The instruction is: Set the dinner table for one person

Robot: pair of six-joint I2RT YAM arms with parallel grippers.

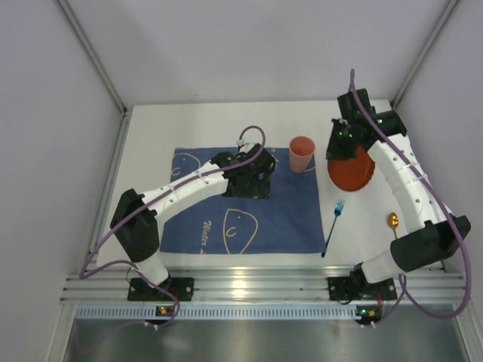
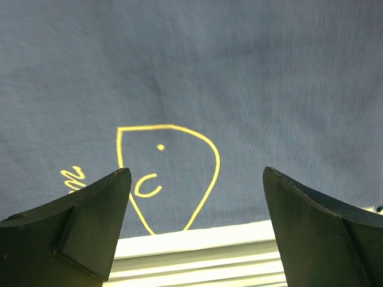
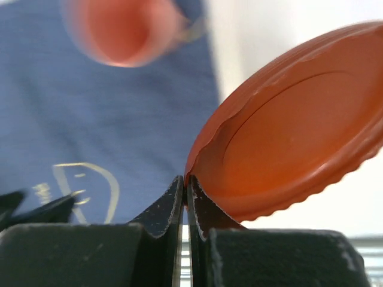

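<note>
My right gripper [image 1: 337, 154] is shut on the rim of an orange plate [image 1: 352, 169] and holds it tilted above the white dinner table [image 1: 151, 143], right of the blue cloth [image 1: 294, 219]. In the right wrist view the plate [image 3: 293, 131] fills the right side, its edge pinched between my fingertips [image 3: 185, 182]. A pink cup [image 1: 302, 154] stands upright at the cloth's far right corner. My left gripper [image 1: 253, 181] is open and empty over the cloth's middle. In the left wrist view [image 2: 194, 179] mostly cloth [image 2: 239, 89] shows between the jaws.
A blue fork [image 1: 333, 224] lies on the table just right of the cloth. A gold spoon [image 1: 393, 221] lies further right, near my right arm. The slotted aluminium rail [image 1: 264, 290] runs along the near edge. Walls enclose the left, far and right sides.
</note>
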